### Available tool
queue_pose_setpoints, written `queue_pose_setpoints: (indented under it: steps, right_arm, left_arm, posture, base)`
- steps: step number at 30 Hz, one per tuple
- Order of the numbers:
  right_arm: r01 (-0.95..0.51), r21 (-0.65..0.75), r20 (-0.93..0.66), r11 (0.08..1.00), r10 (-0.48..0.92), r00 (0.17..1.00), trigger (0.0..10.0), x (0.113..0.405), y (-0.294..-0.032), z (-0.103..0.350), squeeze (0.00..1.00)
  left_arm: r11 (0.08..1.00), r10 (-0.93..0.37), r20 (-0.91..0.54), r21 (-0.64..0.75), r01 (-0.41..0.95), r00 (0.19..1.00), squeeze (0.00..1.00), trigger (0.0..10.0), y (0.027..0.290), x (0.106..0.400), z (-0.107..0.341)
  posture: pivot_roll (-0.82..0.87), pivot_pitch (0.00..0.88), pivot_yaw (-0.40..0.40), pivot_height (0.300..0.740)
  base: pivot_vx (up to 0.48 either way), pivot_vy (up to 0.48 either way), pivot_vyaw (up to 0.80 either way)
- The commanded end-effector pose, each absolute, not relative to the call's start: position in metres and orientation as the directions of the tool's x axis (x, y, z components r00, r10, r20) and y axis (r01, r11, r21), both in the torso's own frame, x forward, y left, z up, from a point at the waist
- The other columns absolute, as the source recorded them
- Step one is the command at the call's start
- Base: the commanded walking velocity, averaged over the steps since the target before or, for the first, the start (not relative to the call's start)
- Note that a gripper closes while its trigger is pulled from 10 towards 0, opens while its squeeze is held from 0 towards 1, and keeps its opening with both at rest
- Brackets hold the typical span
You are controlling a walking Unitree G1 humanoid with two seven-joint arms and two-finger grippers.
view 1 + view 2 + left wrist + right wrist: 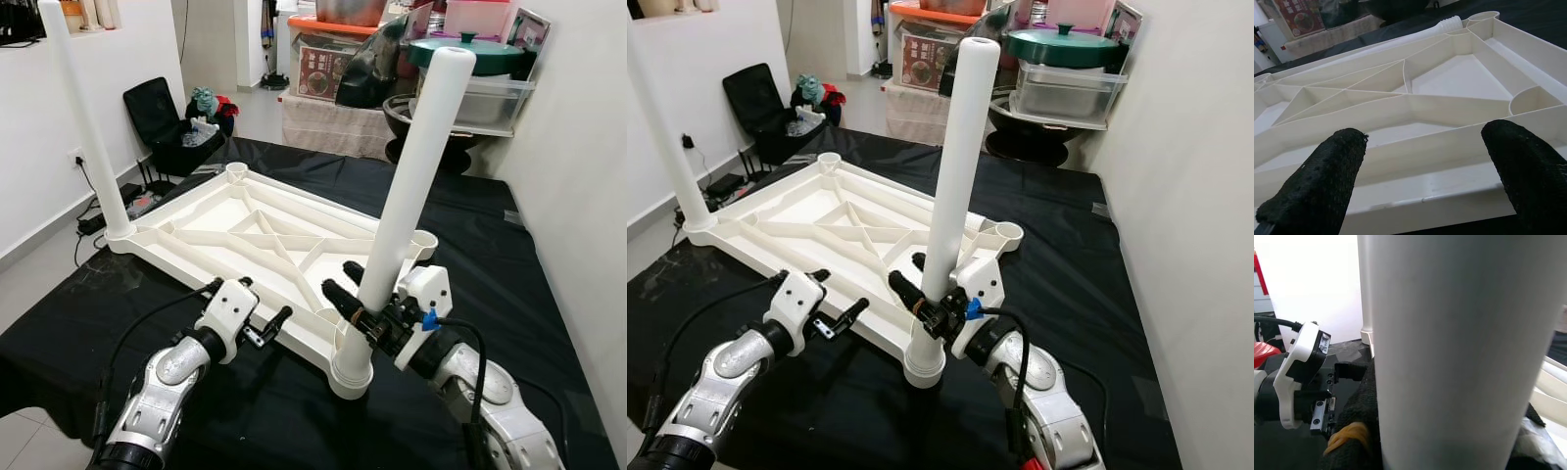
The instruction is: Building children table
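- Your right gripper [364,305] has its black fingers squeezed shut around the near leg [416,162], low down, just above the socket. Your left gripper [257,315] has its fingers wide apart with nothing in them, right at the near edge of the table.
- Biggest thing first: the white table top [245,230] lies upside down on the black cloth [460,245], with its ribs facing up.
- Next, the near leg stands almost straight up in the near corner socket [351,370]. It leans a little away from you.
- A second leg [83,117] stands in the near left corner.
- Two corner sockets [237,172] on the far side look empty.
- A loose leg [1415,40] seems to lie just inside the far edge of the table.
- You look to be fixing the near leg into its socket. Next, you likely need to push or twist it until it sits tight, while your left gripper holds the table edge so it does not slide.
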State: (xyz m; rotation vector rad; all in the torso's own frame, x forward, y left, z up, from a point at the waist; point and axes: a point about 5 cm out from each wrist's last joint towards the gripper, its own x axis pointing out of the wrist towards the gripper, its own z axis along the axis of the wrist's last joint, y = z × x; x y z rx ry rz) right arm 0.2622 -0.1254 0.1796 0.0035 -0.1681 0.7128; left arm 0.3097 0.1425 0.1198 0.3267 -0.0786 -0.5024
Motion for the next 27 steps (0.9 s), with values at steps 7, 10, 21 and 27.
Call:
queue_pose_setpoints:
  steps: [7,10,21,27]
  right_arm:
    - [0.270,-0.054,-0.116,0.961,-0.275,0.955,0.0,0.311,-0.213,0.142,0.00]
    - [0.551,-0.049,-0.101,0.833,-0.553,0.827,0.0,0.303,-0.229,0.141,0.00]
    - [0.270,0.100,-0.091,0.958,-0.261,0.961,10.0,0.320,-0.183,0.156,0.00]
    - [0.212,0.106,-0.018,0.971,-0.211,0.977,10.0,0.320,-0.170,0.165,0.00]
  left_arm:
    - [0.820,-0.494,-0.016,0.324,0.472,0.869,0.00,10.0,0.140,0.309,0.117]
    - [0.824,-0.487,-0.016,0.323,0.465,0.873,0.00,10.0,0.142,0.309,0.117]
    - [0.822,-0.492,-0.019,0.319,0.472,0.870,0.00,10.0,0.139,0.308,0.115]
    - [0.821,-0.492,-0.019,0.322,0.471,0.871,0.00,10.0,0.140,0.310,0.115]
  posture:
    - [0.03,0.000,-0.089,0.740]
    - [0.03,0.000,-0.090,0.740]
    - [0.02,0.000,-0.084,0.740]
    - [0.02,0.000,-0.085,0.740]
  base:
    - [0.000,0.000,0.00]
    - [0.000,0.000,0.00]
    - [0.000,0.000,0.00]
    - [0.000,0.000,0.00]
